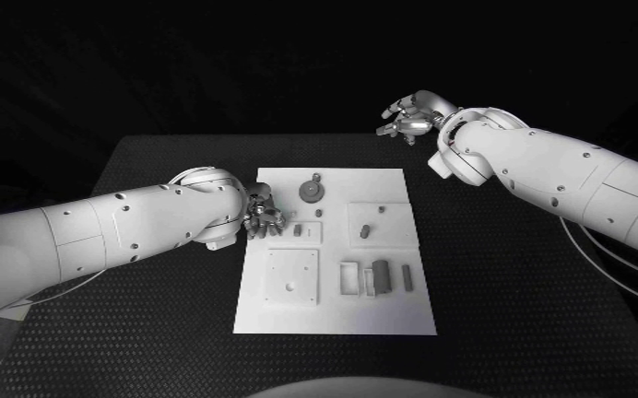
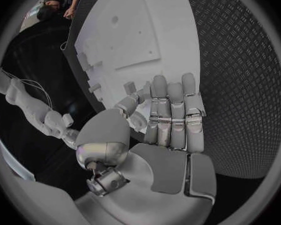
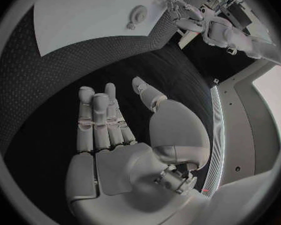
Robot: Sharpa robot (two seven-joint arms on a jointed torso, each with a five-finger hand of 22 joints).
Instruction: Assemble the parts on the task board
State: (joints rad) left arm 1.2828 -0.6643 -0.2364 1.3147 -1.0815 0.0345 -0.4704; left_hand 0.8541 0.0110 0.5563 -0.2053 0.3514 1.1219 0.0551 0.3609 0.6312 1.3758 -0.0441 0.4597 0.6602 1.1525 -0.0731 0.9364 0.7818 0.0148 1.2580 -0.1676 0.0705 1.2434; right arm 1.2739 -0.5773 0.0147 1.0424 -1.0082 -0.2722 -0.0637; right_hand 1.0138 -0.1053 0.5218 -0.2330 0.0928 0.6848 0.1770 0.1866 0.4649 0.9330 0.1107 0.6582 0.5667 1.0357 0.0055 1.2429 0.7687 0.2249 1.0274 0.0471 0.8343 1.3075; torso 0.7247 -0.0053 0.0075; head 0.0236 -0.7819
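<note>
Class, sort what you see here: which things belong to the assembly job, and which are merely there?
Job:
task board
round part
grey parts
left hand
right hand

Merely there:
black table

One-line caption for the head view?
Left robot hand at the white task board's left edge; right robot hand open beyond the table's far edge.

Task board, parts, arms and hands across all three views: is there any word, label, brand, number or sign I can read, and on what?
None: no readable text on the task board, its grey parts, the left hand, the right hand or the black table.
</note>
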